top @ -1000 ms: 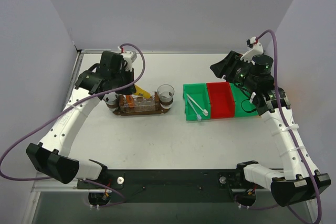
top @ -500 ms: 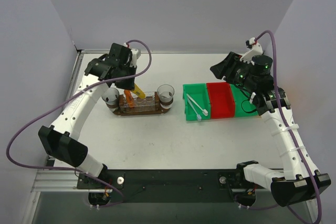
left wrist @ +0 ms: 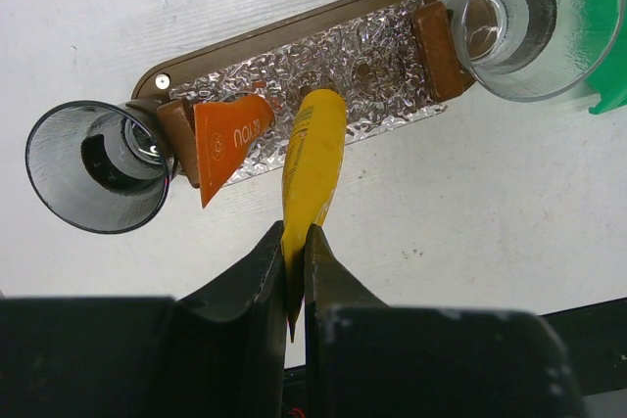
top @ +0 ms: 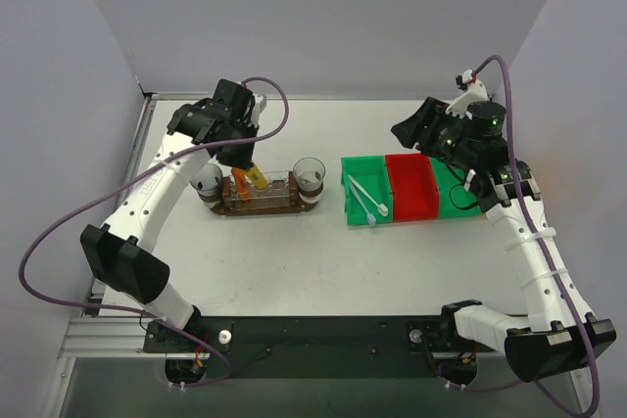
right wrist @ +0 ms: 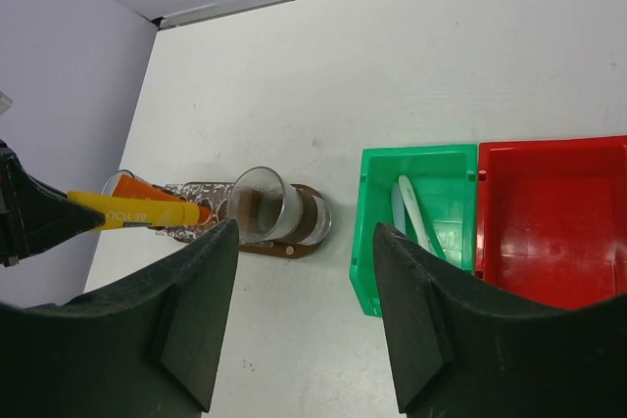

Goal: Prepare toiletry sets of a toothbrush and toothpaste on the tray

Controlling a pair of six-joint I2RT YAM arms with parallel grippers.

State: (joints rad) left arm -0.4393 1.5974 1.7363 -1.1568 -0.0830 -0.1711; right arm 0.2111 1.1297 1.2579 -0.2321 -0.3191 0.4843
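My left gripper (top: 242,156) is shut on a yellow-orange toothpaste tube (top: 257,177), pinching its flat tail (left wrist: 294,252) and holding it slanted, cap end down over the middle of the brown oval tray (top: 220,210). A second orange tube (left wrist: 227,139) stands at the tray's (left wrist: 225,51) left part. Two white toothbrushes (top: 364,199) lie in the green bin (top: 349,205); they also show in the right wrist view (right wrist: 416,217). My right gripper (top: 421,129) is open and empty, high above the table behind the bins.
Clear cups stand at both tray ends (left wrist: 98,168) (left wrist: 524,22), with a crinkled clear holder (left wrist: 362,56) between them. A red bin (top: 411,188) adjoins the green bin, and another green bin (top: 462,195) sits right of it. Walls close the back and sides.
My left arm swung its wrist toward the back and right, keeping hold of the tube, which stays over the tray. The right arm has not moved.
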